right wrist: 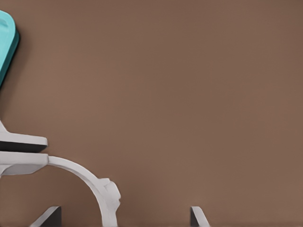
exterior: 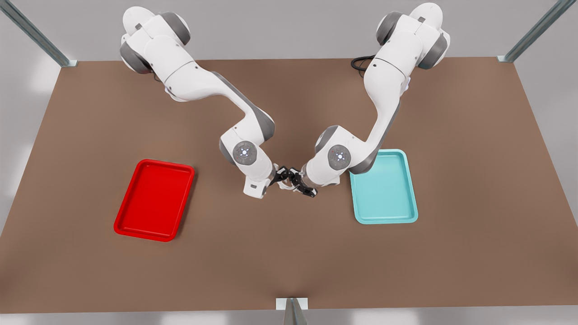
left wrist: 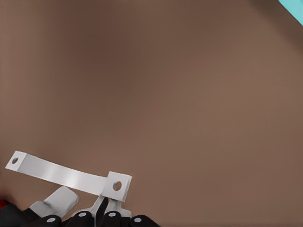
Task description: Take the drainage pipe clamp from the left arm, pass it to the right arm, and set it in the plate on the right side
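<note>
The drainage pipe clamp is a thin white curved strip with a holed tab at each end. My left gripper is shut on one tab. From the right wrist the clamp arcs between the spread fingertips of my open right gripper, with the left gripper's fingers pinching its far end. Both grippers meet above the table's middle, the right gripper on the front view's left and the left gripper on its right. The red plate lies on the front view's left, beside the right arm.
A teal tray lies on the brown table at the front view's right, partly under the left arm's elbow. Metal frame posts stand at the table's corners and at the middle of the near edge.
</note>
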`<state>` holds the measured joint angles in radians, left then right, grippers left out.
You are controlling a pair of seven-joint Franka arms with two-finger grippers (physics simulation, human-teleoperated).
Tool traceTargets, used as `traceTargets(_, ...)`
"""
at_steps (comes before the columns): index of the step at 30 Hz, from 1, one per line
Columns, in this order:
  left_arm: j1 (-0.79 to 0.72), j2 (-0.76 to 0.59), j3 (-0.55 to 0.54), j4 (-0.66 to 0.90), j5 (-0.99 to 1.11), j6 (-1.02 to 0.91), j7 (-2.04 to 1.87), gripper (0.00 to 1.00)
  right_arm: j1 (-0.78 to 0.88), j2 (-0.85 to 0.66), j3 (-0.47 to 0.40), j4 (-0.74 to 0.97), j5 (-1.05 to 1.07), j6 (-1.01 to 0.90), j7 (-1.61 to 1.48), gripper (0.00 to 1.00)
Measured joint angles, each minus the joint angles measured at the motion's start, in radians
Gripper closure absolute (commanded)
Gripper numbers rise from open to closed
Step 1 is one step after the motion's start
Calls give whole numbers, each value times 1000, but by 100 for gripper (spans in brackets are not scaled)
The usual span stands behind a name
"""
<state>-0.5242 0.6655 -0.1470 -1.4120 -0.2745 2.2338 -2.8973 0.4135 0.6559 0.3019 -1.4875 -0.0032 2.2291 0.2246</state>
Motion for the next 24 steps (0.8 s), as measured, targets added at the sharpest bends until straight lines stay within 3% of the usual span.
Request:
traceTargets(15, -5, 0, 0, 22, 6, -33, 0, 79, 51, 14, 0, -56, -4, -1, 5, 3)
traceTargets(18, -5, 1, 0, 22, 6, -34, 0, 79, 51, 17, 0, -56, -1, 1, 1, 71)
traceTargets(19, -5, 1, 0, 22, 5, -35, 0, 79, 50, 17, 0, -56, 5, 2, -4, 79)
traceTargets(24, -6, 8, 0, 39, 8, -40, 0, 79, 50, 17, 0, -47, 18, 2, -28, 79)
